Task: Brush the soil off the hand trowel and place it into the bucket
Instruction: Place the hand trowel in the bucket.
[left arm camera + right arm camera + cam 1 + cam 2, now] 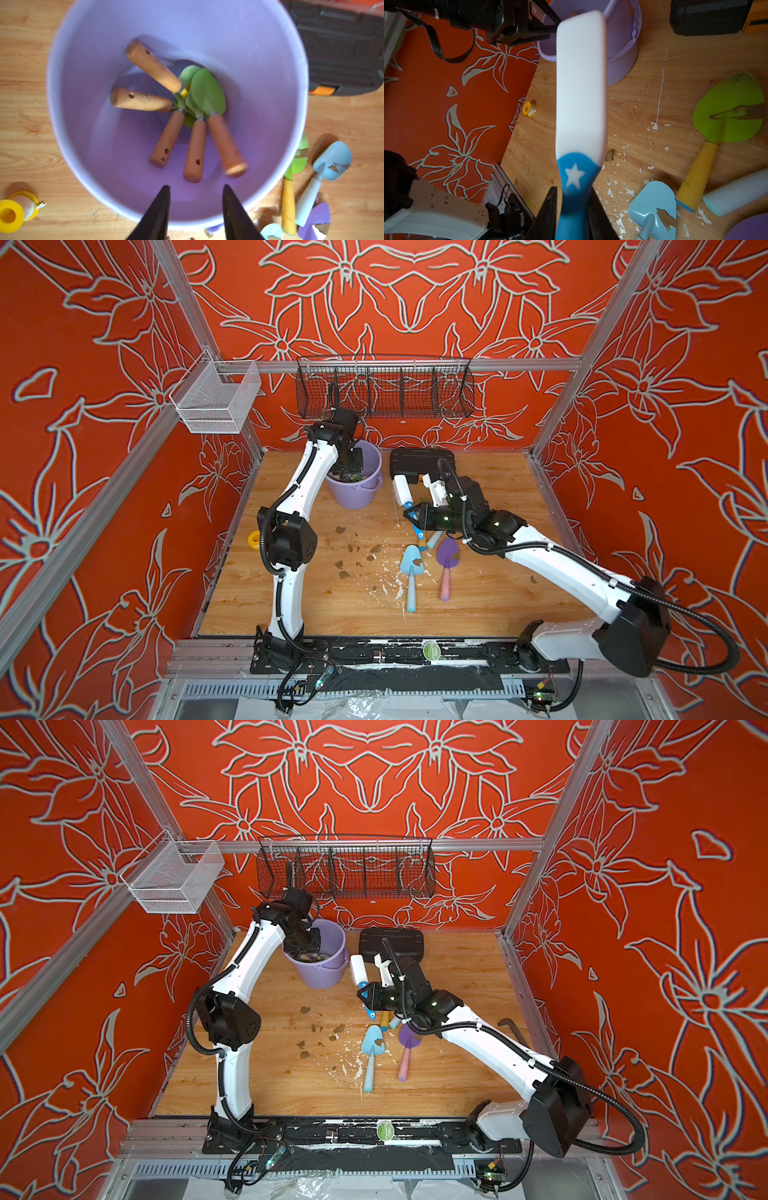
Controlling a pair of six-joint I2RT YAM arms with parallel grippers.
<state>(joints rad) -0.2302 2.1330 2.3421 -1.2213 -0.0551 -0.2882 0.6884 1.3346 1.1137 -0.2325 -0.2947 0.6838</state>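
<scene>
Retreating low, the bucket beneath the parted, empty left gripper could be toppled; right gripper clenched on brush.

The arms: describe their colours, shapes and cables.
The two match. The left arm and the right arm each have curved white shells between bulky black joint housings. A black ribbed hose runs along each arm and loops free near the base. The jaws are black and taper to points. No markings are readable.
</scene>
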